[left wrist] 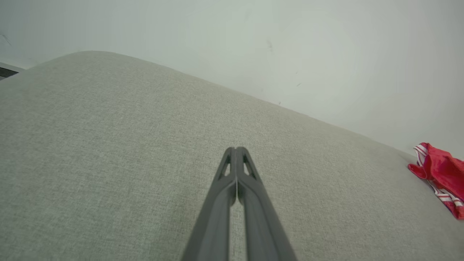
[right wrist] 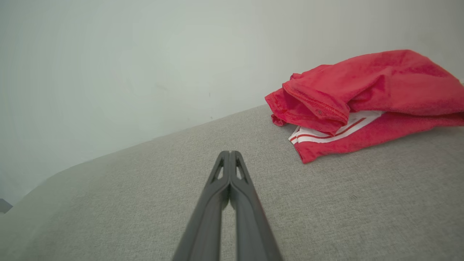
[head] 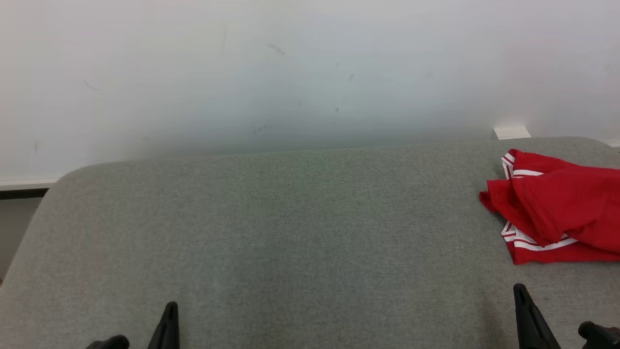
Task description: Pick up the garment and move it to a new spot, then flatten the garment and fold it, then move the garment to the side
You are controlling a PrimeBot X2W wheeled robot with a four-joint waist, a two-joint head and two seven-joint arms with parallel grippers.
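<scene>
The garment [head: 557,208] is red with white stripes and lies crumpled at the right edge of the grey fabric surface [head: 290,218]. It also shows at the right of the left wrist view as the garment [left wrist: 440,170], and up close at the upper right of the right wrist view as the garment [right wrist: 362,98]. My left gripper [head: 170,310] sits at the lower left, shut and empty, its fingers pressed together at the left gripper [left wrist: 236,149]. My right gripper [head: 519,291] is shut and empty below the garment, apart from it, tips meeting at the right gripper [right wrist: 229,153].
A pale wall [head: 290,72] rises right behind the grey surface. The surface's rounded left corner [head: 63,179] drops off to a dark gap. A small white block [head: 511,132] sits behind the far right edge.
</scene>
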